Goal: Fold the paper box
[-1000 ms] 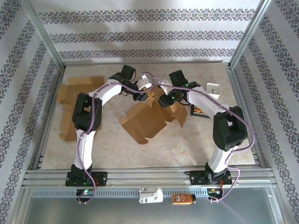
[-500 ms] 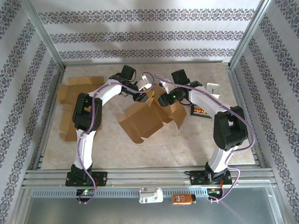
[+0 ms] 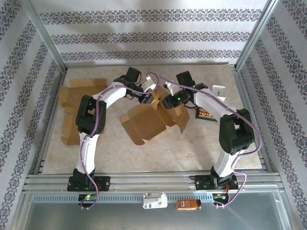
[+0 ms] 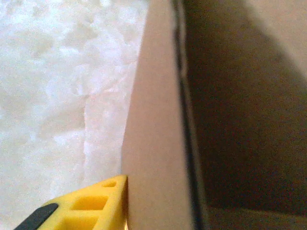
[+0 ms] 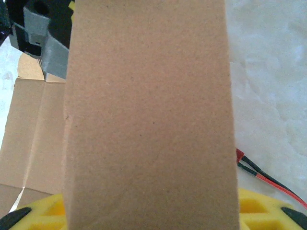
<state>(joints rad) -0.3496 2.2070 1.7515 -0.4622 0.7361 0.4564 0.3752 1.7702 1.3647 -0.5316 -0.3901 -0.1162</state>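
Listing the table [image 3: 158, 158] first: pale marbled top, metal rails on the left, right and near edges, patterned walls close behind them. Open room: a broad bare stretch between the paper box [image 3: 146, 122] and the arm bases, and a narrower bare band along the far wall. Left side taken up by flat cardboard blanks [image 3: 76, 103] lying against the left rail. Right side holds a small dark object [image 3: 205, 114] just beside the box's right flap, and a white object [image 3: 219, 90] farther back. Paper box: brown, part-folded, at mid-table, its long axis running across the table with the left end nearer the bases; a loose flap sticks out at its near-left corner. Left gripper [image 3: 151, 98] sits at the box's far edge; in the left wrist view one yellow finger [image 4: 91, 206] touches the outer face of an upright wall, the other being hidden, so I cannot tell whether the jaws clamp it. Right gripper [image 3: 166, 103] is at the far edge just beside it; its yellow fingers [image 5: 268, 211] show either side of a cardboard flap, grip uncertain.
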